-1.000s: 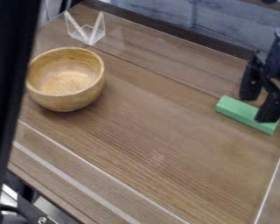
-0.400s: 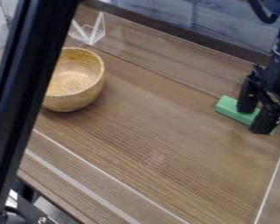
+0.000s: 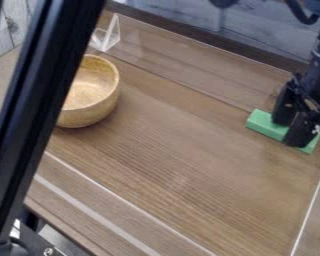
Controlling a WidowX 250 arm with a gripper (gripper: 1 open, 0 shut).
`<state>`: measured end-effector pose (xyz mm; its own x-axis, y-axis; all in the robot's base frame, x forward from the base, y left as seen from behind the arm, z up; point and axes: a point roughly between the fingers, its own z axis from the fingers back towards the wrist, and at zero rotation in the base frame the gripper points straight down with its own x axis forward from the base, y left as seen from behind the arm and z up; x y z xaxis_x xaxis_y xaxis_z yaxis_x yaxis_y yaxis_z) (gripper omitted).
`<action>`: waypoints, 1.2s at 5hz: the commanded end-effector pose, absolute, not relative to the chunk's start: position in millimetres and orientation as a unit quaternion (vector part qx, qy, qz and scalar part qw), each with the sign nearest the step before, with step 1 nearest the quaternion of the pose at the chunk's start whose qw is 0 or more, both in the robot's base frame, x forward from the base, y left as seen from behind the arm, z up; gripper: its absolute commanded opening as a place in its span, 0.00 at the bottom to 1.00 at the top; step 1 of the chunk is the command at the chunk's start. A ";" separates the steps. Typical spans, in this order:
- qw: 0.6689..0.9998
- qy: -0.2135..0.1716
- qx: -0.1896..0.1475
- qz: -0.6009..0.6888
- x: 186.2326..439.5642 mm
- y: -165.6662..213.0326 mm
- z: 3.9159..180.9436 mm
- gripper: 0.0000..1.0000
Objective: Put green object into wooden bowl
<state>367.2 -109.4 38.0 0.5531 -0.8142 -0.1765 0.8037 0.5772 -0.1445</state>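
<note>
The green object [image 3: 264,124] is a flat bright green block lying on the wooden table near its right edge. My black gripper [image 3: 292,122] points down over it, open, one finger on each side of the block's middle, low against the tabletop. The block's centre is hidden behind the fingers; its left end and right end show. The wooden bowl [image 3: 88,90], round and light tan, stands empty at the left of the table, partly cut off by a dark bar.
A thick black diagonal bar [image 3: 36,110] close to the camera crosses the left side of the view and hides part of the bowl. A clear folded plastic piece [image 3: 109,38] stands behind the bowl. The table's right edge [image 3: 318,190] runs just beside the block.
The gripper has sunk lower around the green block and rolled slightly. The dark foreground bar has swung rightward and now covers more of the bowl.
</note>
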 end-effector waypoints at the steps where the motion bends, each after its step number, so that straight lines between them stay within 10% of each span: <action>1: 0.875 0.102 -0.023 -0.474 373.4 -106.5 44.0 1.00; 4: 0.852 0.116 -0.031 -0.510 374.3 -117.9 28.4 1.00; 5: 0.852 0.113 -0.037 -0.510 374.7 -109.7 32.3 0.00; 6: 0.852 0.113 -0.042 -0.509 374.0 -101.0 34.0 0.00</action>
<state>366.3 -107.4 22.3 0.4537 -0.8718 -0.1845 0.8474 0.4862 -0.2133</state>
